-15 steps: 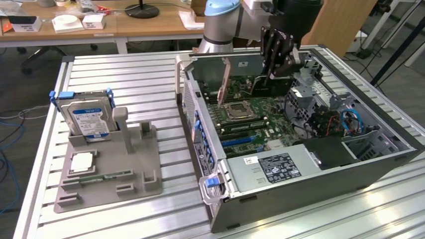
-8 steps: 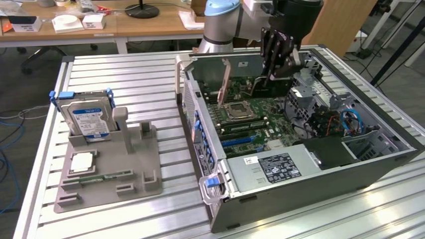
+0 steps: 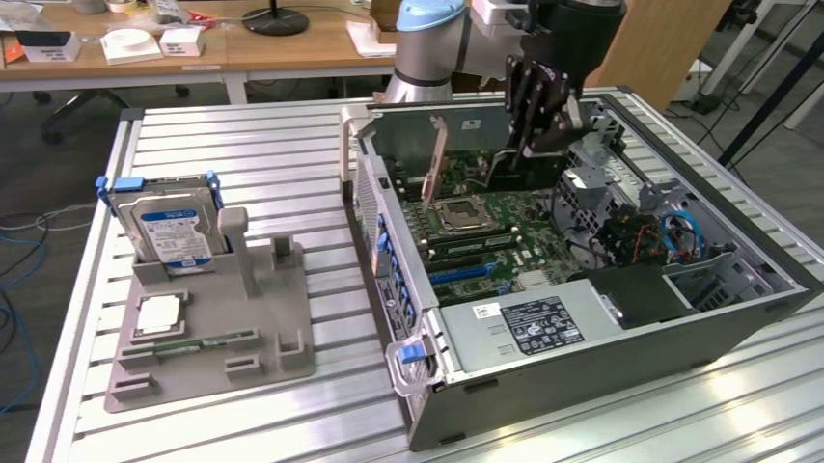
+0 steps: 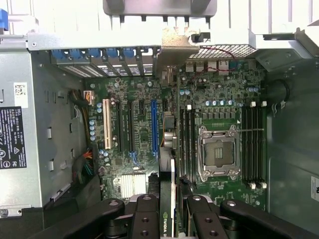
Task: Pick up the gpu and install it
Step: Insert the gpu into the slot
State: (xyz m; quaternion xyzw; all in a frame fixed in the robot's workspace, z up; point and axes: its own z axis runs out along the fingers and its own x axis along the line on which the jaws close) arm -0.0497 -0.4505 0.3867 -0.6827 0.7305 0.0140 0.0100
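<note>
The arm's black two-fingered gripper (image 4: 171, 219) reaches into the open grey computer case (image 3: 618, 338), on the slatted metal table (image 3: 258, 154). Its fingers (image 4: 145, 215) are partly closed and clamp the gpu (image 4: 167, 199), a thin dark circuit card seen edge-on, one finger on each face. The card hangs upright over the green motherboard (image 4: 139, 134), just beside the long blue expansion slot (image 4: 153, 124).

So the pick-up looks done. The install looks unfinished: the card seems to sit above the slots, not pressed home, though I cannot be sure. At the exterior view's left, a grey plastic holder (image 3: 219, 338) carries a silver hard drive with a blue label (image 3: 174, 231).
</note>
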